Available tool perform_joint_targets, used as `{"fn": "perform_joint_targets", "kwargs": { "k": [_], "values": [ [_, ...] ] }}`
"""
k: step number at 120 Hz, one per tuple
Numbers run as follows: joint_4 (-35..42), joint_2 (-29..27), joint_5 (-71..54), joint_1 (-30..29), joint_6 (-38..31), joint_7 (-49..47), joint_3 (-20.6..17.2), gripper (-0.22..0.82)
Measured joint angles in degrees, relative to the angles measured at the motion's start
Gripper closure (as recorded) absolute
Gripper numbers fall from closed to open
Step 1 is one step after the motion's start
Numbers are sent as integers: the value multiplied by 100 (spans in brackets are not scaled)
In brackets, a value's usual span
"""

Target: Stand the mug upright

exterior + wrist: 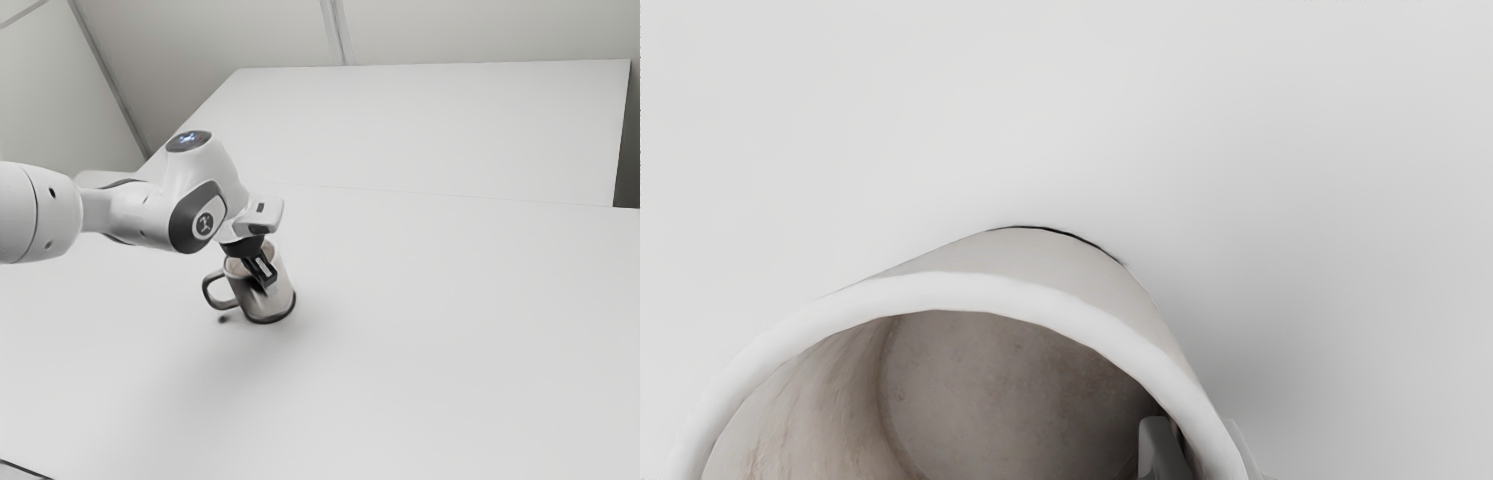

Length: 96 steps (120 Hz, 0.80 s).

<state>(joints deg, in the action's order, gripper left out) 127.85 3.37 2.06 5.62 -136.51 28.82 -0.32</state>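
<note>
"Smooth white desk (450, 360) at the front, isn't it?"

"Plain and matte, with a soft grey shadow around the mug (281, 292)."

"What's the mug like?"

"Round-walled, pale grey-beige, with a thick white rim (940, 291), a dark band at the foot and a looped handle (211, 292) toward the exterior view's left. Inside it's mottled, like stoneware. The mouth faces up, with a slight lean; I can't tell if the base sits flat."

"And the jaws?"

"Drawn in narrow, holding the mug by its wall: one finger (1158, 450) inside, the other outside."

"Behind that?"

"The glossy white arm (150, 210) with dark joint caps, then a faint seam across the white surface, and flat, pale walls (450, 30) beyond."
</note>
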Motion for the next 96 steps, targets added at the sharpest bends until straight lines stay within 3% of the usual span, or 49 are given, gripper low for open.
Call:
{"fn": "perform_joint_targets", "kwargs": {
  "k": [37,96],
  "values": [
    [73,19,-22,25,-62,-233,-47,72],
    [65,-6,4,18,-53,-380,-83,33]
  ]
}}
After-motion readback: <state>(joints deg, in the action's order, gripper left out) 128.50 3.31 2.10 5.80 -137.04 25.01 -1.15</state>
